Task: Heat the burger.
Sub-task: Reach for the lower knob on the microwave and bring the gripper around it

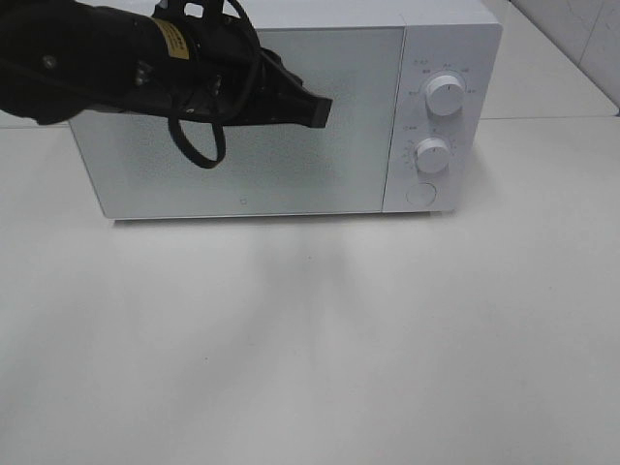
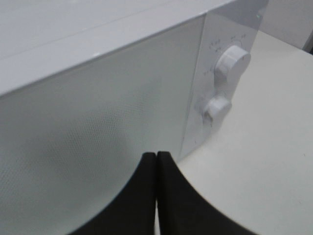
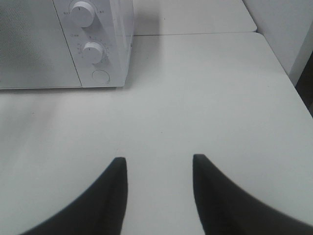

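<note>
Left gripper (image 1: 320,111) black, fingers (image 2: 142,196) pressed together, nothing pinched. Just ahead of its tips: closed frosted door (image 1: 242,165) of white box microwave (image 1: 291,15). To its right, two round white knobs (image 1: 446,94) and a round button (image 1: 420,194). Right gripper (image 3: 159,161) black, fingers spread, nothing between them, bare white table (image 3: 205,98) under it, microwave well ahead. Can't tell where the burger is.

Left fingers (image 1: 312,108), pressed together, hang before the microwave door (image 1: 291,165)
</note>
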`<state>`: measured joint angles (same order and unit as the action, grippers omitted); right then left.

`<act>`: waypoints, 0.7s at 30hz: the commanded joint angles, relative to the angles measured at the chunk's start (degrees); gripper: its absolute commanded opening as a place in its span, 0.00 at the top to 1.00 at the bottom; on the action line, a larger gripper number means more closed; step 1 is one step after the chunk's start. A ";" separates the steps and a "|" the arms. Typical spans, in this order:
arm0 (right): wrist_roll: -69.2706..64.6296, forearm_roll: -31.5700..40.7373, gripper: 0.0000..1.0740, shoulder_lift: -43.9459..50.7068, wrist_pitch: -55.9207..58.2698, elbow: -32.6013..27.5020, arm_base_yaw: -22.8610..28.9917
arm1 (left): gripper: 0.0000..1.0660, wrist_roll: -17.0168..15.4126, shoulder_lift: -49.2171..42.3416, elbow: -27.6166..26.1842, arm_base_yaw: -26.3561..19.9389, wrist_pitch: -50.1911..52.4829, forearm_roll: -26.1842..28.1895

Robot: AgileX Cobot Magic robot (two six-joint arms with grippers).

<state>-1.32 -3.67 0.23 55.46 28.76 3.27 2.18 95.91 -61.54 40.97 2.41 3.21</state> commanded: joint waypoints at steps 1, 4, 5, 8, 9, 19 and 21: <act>0.29 0.17 0.58 1.49 -0.34 -0.40 -0.29 | 1.00 0.17 -2.64 -0.46 1.09 -8.08 0.34; 0.29 0.17 0.58 1.49 -0.34 -0.40 -0.29 | 1.00 0.06 -5.27 -0.46 2.01 -15.76 0.40; 0.29 0.17 0.58 1.49 -0.34 -0.40 -0.29 | 1.00 -1.32 -6.93 -0.46 2.58 -21.20 0.40; 0.29 0.17 0.58 1.49 -0.34 -0.40 -0.29 | 0.95 -4.93 -8.88 -0.46 2.58 -29.16 0.40; 0.29 0.17 0.58 1.49 -0.34 -0.40 -0.29 | 0.95 -4.93 -8.88 -0.46 2.58 -29.16 0.40; 0.29 0.17 0.58 1.49 -0.34 -0.40 -0.29 | 0.05 -11.29 -11.57 -0.46 2.58 -47.04 0.23; 0.29 0.17 0.58 1.49 -0.34 -0.40 -0.29 | 0.05 -11.29 -11.80 -0.46 2.58 -49.50 0.80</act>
<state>-1.32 -3.67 0.23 55.46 28.76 3.27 -8.48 84.68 -61.59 43.20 -46.12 3.44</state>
